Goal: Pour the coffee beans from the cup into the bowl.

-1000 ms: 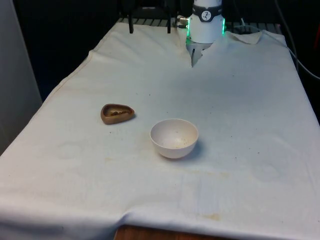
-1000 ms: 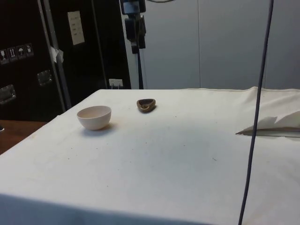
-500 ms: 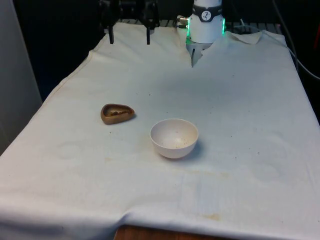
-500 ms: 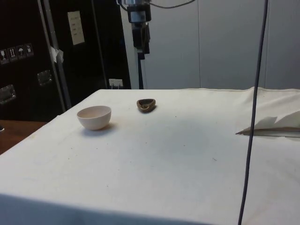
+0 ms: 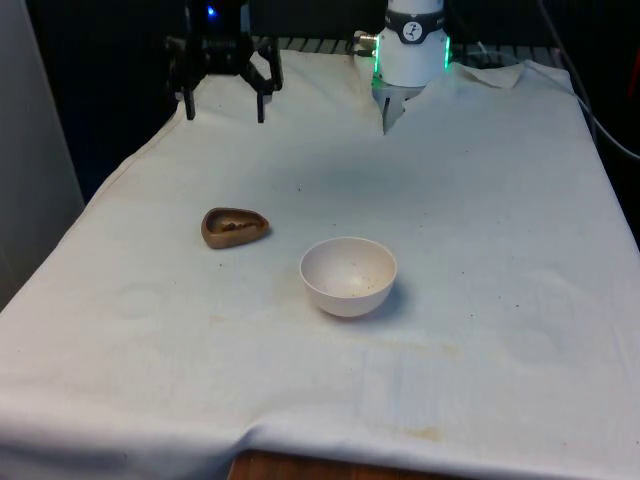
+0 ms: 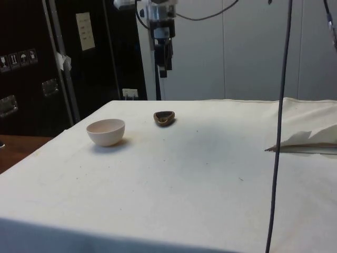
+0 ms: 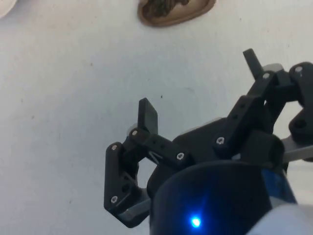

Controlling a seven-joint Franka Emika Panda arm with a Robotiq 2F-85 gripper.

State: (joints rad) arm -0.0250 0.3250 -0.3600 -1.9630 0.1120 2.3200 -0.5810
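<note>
A: What differs from a second ago?

B: The pincer (image 5: 224, 110). A second back it hung at the far end of the surface (image 5: 480, 200), close beside the robot's white base (image 5: 412, 45). Half a second later it had slid toward the front view's left, and now it is further left again and lower, above the cloth's far-left corner. In the side view the pincer (image 6: 164, 71) has come down too, and hangs high over the cup.

A: Released or clenched?

B: Released. Its two black fingers (image 7: 148, 115) stand wide apart with nothing between them.

A: And the cup?

B: The cup (image 5: 235, 227), a small brown, roughly triangular dish with dark coffee beans (image 5: 231, 226) in it, sits on the cloth where it sat before, on the front view's left of the middle. From the wrist it shows as the same brown dish (image 7: 175, 10) ahead of the fingertips, well apart from them.

A: The bowl?

B: The white bowl (image 5: 348, 276) has not moved either. It stands near the cup, toward the front view's right and closer to that camera, the two not touching. Its inside looks bare apart from faint specks.

A: Anything in the way?

B: Nothing lies between pincer and cup. In the side view a dark cable (image 6: 278, 126) hangs down the picture near the camera, away from both dishes.
</note>
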